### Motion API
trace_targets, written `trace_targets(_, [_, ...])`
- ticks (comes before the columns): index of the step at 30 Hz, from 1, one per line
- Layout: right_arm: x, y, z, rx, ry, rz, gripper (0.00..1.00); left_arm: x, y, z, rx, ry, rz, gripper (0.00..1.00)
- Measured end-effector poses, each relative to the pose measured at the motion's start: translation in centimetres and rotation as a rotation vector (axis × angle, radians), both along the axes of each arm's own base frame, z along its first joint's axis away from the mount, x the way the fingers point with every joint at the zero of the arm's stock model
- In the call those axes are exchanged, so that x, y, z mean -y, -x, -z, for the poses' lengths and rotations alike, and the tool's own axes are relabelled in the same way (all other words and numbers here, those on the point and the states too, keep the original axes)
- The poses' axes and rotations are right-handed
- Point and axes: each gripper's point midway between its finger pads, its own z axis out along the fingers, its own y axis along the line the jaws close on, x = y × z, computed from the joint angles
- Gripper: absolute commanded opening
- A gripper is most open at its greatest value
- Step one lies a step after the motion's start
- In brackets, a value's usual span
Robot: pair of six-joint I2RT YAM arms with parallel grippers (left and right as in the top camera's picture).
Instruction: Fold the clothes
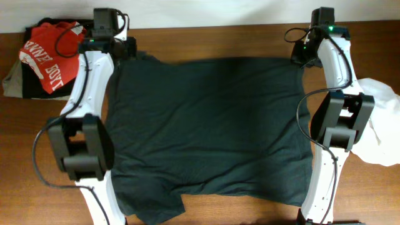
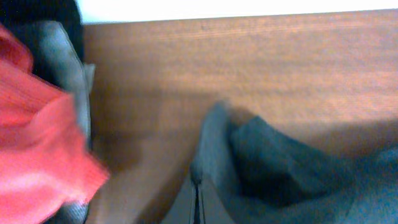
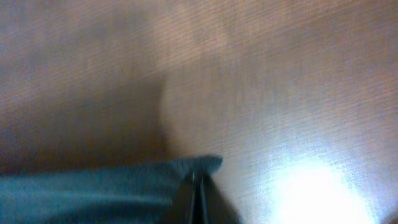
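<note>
Shirt (image 1: 206,131) far corners are sitting pinched in left fingers (image 2: 210,210) and right fingers (image 3: 214,208); thin right bite is risking slipping out.

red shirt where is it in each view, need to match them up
Overhead: red shirt at top left.
Left wrist: along the left edge, blurred.
Right wrist: not in it.
Shared landmark: the dark shirt, whose far corners show low in both wrist views.
</note>
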Motion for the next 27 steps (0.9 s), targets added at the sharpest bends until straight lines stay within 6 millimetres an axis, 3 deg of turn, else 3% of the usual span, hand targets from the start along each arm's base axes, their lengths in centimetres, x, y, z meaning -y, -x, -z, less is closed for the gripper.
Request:
trace_targets(1, [-0.1, 0.5, -0.8, -0.02, -0.006, 0.001, 0.04, 0.0, 1.0, -1.5, -0.002, 0.001, -0.003, 0.0])
trace_targets(2, [-0.3, 1.6, -1.3, -0.059, -0.016, 0.001, 0.04, 0.0, 2.0, -1.7, -0.036, 0.002, -0.004, 0.0])
trace_targets(6, [-0.8, 4.4, -3.4, -0.154, -0.035, 0.001, 0.04, -0.2, 6.7, 0.7, -0.249, 0.0, -0.01, 0.0])
trace_targets(11, [-0.4, 8.1, -3.7, -0.292, -0.064, 0.024, 0.04, -2.2, 9.5, 1.9, -0.37, 0.009, -0.062, 0.0])
trace_targets(16, [0.0, 11.4, -3.9, -0.417, -0.094, 0.046, 0.04, -4.6, 13.0, 5.6, -0.528, 0.029, -0.13, 0.0])
trace_targets(21, [-0.2, 11.4, -3.9, -0.416, -0.108, 0.045, 0.04, -4.3, 16.0, 7.9, -0.647, 0.031, -0.13, 0.0])
trace_targets(27, [-3.8, 10.7, -4.4, -0.379, -0.302, 0.035, 0.04, -4.7, 16.7, 8.0, -0.671, 0.036, -0.14, 0.0])
